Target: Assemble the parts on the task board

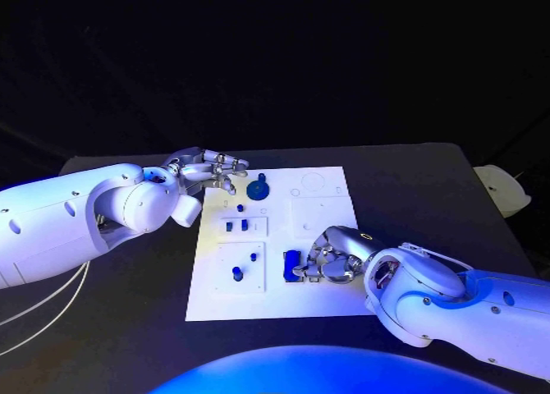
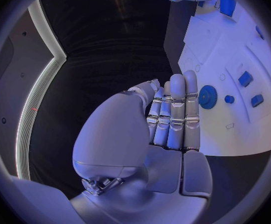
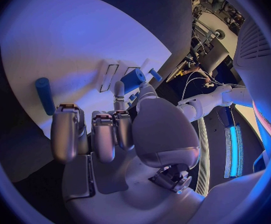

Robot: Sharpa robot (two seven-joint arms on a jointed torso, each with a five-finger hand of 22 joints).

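Broadly, on the black tabletop (image 1: 133,328) the white task board (image 1: 328,302) looks partly assembled, small blue parts (image 1: 236,225) seated in its near plates, the left robot hand (image 1: 210,171) empty, fingers apart, beside the blue gear (image 1: 258,190), the right robot hand (image 1: 326,261) curled against a blue block (image 1: 291,264).

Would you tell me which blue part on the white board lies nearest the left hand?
The round blue gear, beside the left hand at the board's far end; the other parts sit nearer the robot.

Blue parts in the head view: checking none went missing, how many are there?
7: a gear beside the left hand, a peg next to it, two mid-board, two near-left, a block by the right hand. Others may be hidden.
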